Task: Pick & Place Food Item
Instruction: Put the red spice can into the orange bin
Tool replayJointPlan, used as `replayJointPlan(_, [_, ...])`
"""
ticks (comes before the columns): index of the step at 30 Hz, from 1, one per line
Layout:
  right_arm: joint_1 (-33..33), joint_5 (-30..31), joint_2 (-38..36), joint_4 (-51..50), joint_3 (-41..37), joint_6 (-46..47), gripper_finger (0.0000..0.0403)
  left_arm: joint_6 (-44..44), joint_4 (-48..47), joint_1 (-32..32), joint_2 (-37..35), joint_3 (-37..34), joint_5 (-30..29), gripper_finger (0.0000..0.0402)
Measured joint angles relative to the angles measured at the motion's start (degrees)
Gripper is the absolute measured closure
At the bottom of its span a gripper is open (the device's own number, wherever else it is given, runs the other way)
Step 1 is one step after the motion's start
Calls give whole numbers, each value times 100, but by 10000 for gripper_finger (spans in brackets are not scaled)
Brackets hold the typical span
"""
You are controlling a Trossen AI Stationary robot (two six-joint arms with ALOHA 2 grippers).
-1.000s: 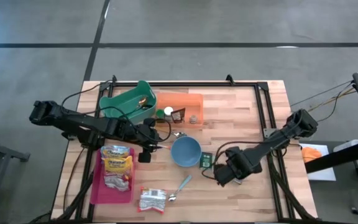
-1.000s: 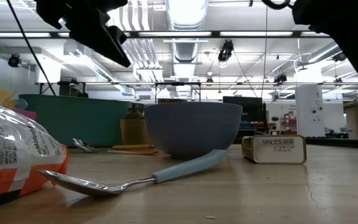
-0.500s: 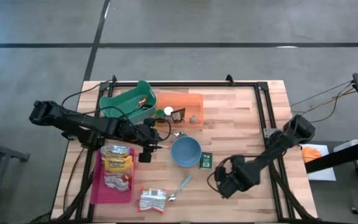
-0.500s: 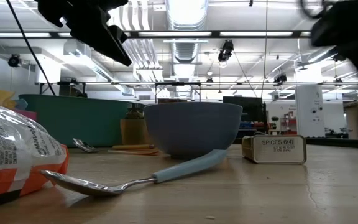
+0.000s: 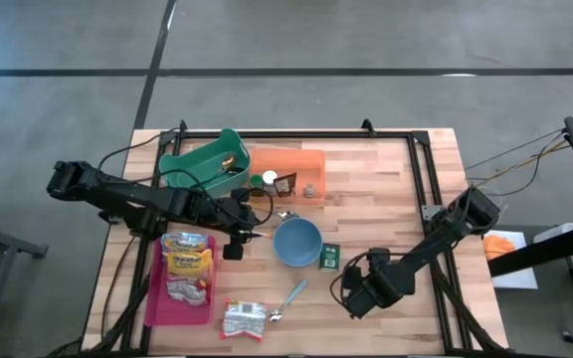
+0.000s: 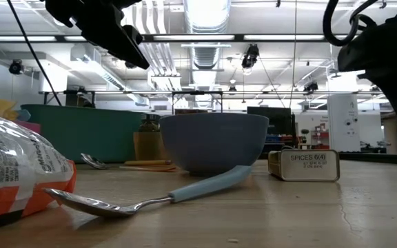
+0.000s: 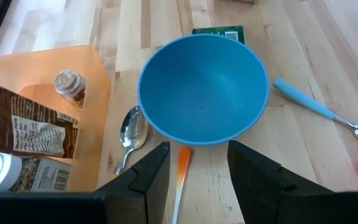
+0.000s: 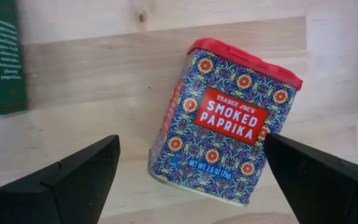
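The right pincer [image 5: 356,295] hangs over a paprika tin [image 8: 225,121] lying flat on the desk [image 5: 386,169], its two fingers [image 8: 61,177] spread wide to either side of the tin and holding nothing. The tin, the likely food item of this job, lies on the desk's right half, near a green spice tin [image 5: 330,256] and well apart from the blue bowl [image 5: 296,242]. In the wrist view the tin sits askew between the fingers rather than square to them, and closer to one than the other. That is the risk: a descent from here could land a finger on the tin's corner or lid, spin it on the smooth wood, or nudge it into the green tin. A grip across the tin's diagonal could also let it twist out when lifted. The right arm reaches in low from the desk's right edge, its wrist bent down over the tin.

The left pincer [image 5: 250,220] waits by the bowl's rim, half closed and empty, with an orange-handled utensil [image 7: 180,180] lying between its fingers [image 7: 148,180] on the desk. The left arm stretches in from the desk's left side, past a green bin [image 5: 203,164] and an orange tray [image 5: 311,159].
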Motion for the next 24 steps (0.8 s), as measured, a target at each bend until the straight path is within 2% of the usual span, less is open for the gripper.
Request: replayJointPlan(24, [188, -168, 191, -140, -108, 183, 11, 17, -7, 0, 0, 0, 2, 240])
